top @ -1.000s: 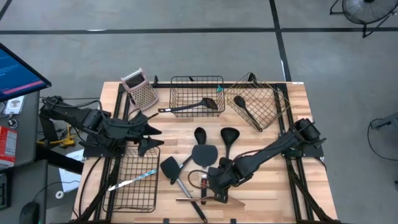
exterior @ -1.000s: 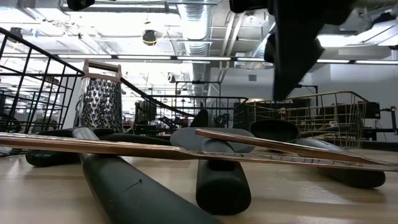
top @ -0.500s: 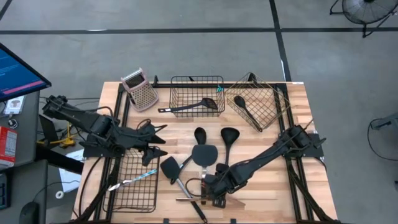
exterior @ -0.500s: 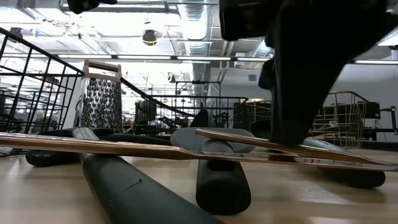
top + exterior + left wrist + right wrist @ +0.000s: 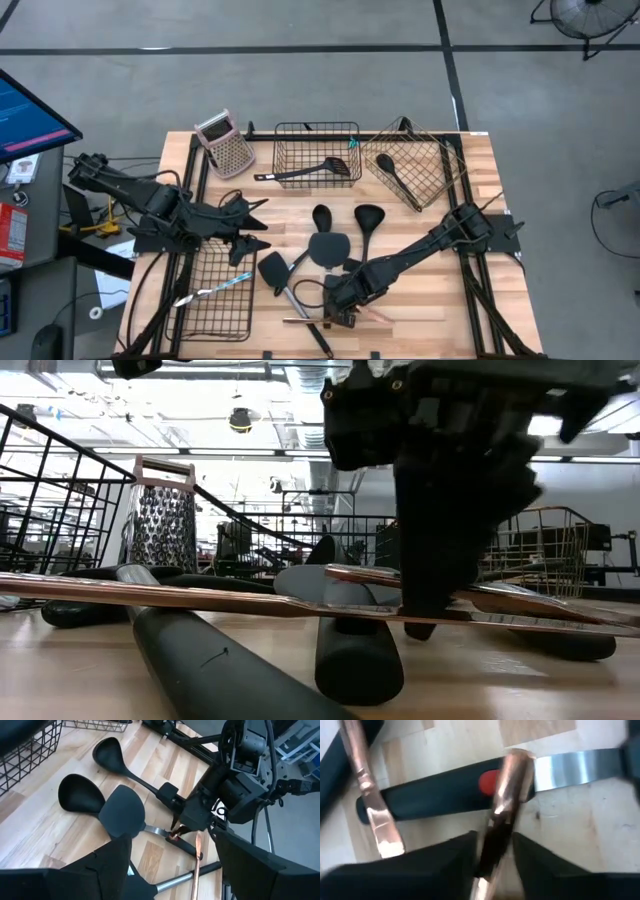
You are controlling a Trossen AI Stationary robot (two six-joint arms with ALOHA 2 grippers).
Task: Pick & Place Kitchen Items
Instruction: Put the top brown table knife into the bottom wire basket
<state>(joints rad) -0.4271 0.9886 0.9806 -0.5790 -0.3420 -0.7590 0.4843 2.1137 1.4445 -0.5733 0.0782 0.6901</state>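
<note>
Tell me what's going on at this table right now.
The right hand is down among the loose utensils at the near edge of the table, its fingers set on either side of a thin copper-coloured tool that lies across a black spatula handle. Whether they have closed on it is not clear. The left hand waits beside the flat wire basket. Two ladles and other spatulas lie on the wood.

Tabletop: pale wood planks, matt, grain visible. Ladles & spatula: matt black plastic. Copper-tone utensil: shiny metal. Grater: perforated bright steel. Basket: thin black wire; its 3 o'clock neighbour basket: brassy wire.
</note>
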